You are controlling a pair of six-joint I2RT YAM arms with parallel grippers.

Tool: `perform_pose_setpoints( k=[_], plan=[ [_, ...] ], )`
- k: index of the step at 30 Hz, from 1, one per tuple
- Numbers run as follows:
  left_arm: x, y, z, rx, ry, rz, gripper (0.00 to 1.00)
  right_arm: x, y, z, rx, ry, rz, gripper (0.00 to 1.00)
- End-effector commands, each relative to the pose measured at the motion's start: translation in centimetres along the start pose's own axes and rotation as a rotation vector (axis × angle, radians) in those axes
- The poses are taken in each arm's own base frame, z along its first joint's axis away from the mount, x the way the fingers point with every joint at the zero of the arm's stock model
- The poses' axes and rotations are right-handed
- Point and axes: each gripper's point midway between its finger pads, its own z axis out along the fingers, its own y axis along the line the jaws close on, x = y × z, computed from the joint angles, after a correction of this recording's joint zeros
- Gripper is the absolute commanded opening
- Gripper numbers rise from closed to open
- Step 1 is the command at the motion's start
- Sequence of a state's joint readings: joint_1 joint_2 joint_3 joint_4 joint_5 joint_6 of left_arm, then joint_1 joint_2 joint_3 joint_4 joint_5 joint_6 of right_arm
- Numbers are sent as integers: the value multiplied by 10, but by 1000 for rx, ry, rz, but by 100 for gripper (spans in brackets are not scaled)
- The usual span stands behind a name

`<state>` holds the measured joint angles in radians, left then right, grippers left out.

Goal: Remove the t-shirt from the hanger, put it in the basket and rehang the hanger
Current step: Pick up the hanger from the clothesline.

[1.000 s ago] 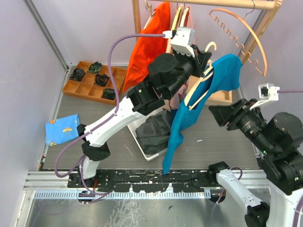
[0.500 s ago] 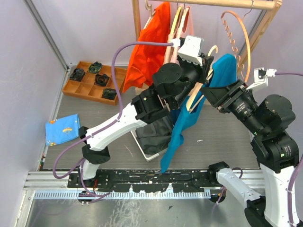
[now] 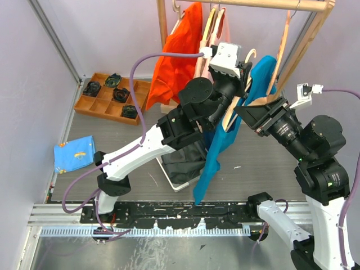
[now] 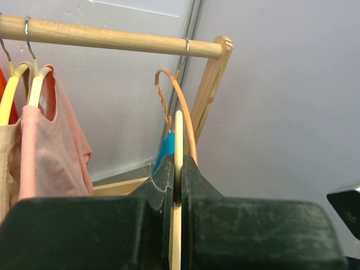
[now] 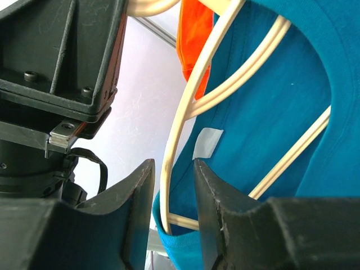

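A teal t-shirt (image 3: 216,146) hangs on a pale wooden hanger (image 3: 232,115), off the rack and held in the air. My left gripper (image 3: 243,76) is shut on the hanger near its hook; in the left wrist view the hanger's wood (image 4: 179,135) runs up between the closed jaws (image 4: 178,169). My right gripper (image 3: 247,112) is open at the shirt's collar. In the right wrist view its jaws (image 5: 173,166) stand either side of the hanger's arm (image 5: 180,129) and the collar edge of the t-shirt (image 5: 270,112), not closed on them.
A wooden rack rail (image 3: 253,4) carries an orange shirt (image 3: 177,50), a pink garment (image 4: 50,146) and an empty orange hanger (image 4: 183,101). A dark cloth (image 3: 183,157) lies below the shirt. An orange tray (image 3: 109,95) and a blue folded cloth (image 3: 74,153) lie at left.
My right gripper has moved up and left from beside the shirt to its collar. The left gripper kept the hanger about where it was. The empty orange hanger has swung edge-on.
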<state>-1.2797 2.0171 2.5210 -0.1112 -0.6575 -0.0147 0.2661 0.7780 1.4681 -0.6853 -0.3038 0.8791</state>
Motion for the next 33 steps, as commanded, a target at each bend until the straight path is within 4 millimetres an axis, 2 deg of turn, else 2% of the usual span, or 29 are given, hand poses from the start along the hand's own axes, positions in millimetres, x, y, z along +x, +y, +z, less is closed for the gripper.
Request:
perform_pose_setpoints(
  k=[1, 16, 33],
  plan=[
    [-27, 0, -1, -20, -88, -56, 0, -6, 17, -2, -89, -32, 9, 39],
    [-20, -5, 3, -24, -93, -47, 0, -3, 17, 5, -111, -14, 20, 35],
    [-24, -5, 5, -35, -114, -52, 0, 0, 12, 17, -118, 1, 30, 29]
  ],
)
